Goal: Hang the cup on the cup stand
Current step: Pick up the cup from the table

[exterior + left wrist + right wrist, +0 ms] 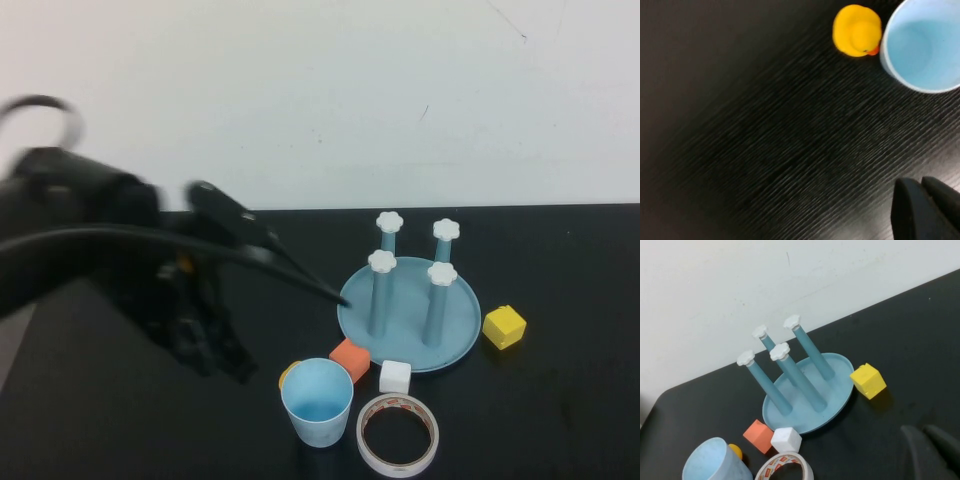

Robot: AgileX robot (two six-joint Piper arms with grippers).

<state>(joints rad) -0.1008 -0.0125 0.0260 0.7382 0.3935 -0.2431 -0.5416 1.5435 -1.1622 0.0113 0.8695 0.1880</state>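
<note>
Two grippers are present. The left gripper hangs well above the black table, on the robot's left of the cup and clear of it; its fingers are pressed together and hold nothing. The right gripper does not show in the high view; in its own wrist view its dark fingertips appear closed against each other, empty, above bare table on the near side of the cup stand.

The cup stands upright on the table, mouth up, near the front edge of the scene. It is not on the stand. A yellow rubber duck sits just beside the cup, touching or nearly touching its wall. A white tape roll lies flat just beside the cup on the robot's right.

The cup stand is behind and to the right of the cup. Its round dish base carries four upright posts, each with a white flower-shaped cap. All four posts are bare.

An orange block and a white block rest against or just beside the near rim of the stand, between stand and cup. A yellow block lies just beside the stand's right rim.
</note>
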